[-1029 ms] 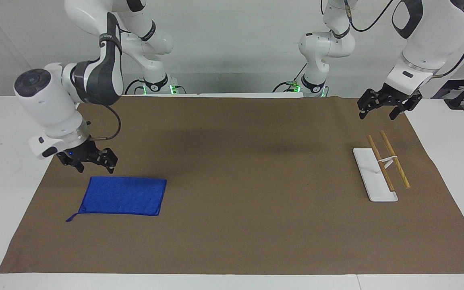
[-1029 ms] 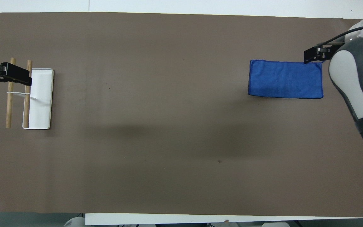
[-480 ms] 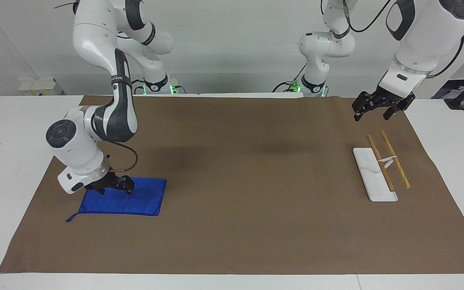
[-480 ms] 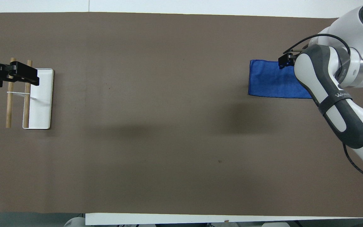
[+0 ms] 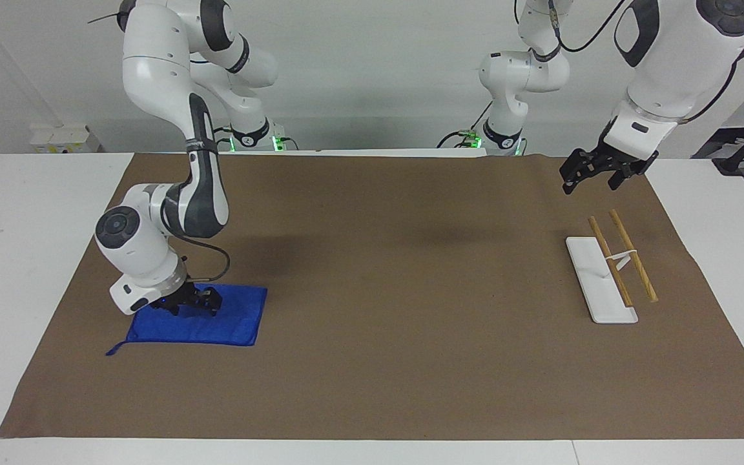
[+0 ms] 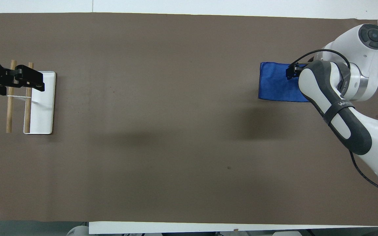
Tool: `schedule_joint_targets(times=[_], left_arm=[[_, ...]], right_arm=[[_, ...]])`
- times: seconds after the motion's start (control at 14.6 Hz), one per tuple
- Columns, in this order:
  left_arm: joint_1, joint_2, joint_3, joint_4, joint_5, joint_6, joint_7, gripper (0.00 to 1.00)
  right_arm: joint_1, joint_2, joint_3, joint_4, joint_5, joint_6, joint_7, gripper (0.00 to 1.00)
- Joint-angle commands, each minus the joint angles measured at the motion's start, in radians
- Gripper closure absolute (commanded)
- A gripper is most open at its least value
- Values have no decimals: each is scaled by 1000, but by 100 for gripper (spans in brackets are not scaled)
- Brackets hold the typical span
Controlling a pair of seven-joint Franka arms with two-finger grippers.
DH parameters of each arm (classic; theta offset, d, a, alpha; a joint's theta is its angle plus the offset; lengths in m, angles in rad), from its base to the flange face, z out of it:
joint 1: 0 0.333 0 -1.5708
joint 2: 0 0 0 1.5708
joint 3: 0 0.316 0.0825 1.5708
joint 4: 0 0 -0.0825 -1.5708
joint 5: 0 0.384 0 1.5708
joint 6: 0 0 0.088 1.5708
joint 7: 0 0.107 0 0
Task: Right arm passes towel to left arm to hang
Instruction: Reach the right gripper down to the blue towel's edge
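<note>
The blue towel lies flat on the brown mat at the right arm's end of the table, its thin loop trailing from one corner. It also shows in the overhead view, partly covered by the right arm. My right gripper is down on the towel's middle, fingers spread; in the overhead view only its tip shows. My left gripper is open and empty in the air over the wooden rods, and it also shows in the overhead view.
A white tray with two wooden rods across a small white stand sits at the left arm's end of the mat. The brown mat covers most of the white table.
My right gripper came down from above the mat onto the towel's middle. My left gripper shifted a little toward the table's middle.
</note>
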Motion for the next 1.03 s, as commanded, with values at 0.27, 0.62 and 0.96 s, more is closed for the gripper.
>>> schedule_joint_targets(times=[0.27, 0.62, 0.96], left_arm=[[-11, -17, 3, -17, 0, -19, -25, 1], [-11, -17, -2, -17, 0, -20, -25, 1], [-11, -17, -2, -17, 0, -19, -25, 2]], right_arm=[[1, -7, 2, -65, -7, 75, -27, 15], [1, -3, 2, -86, -9, 98, -29, 34], [2, -5, 2, -70, -9, 58, -29, 97]])
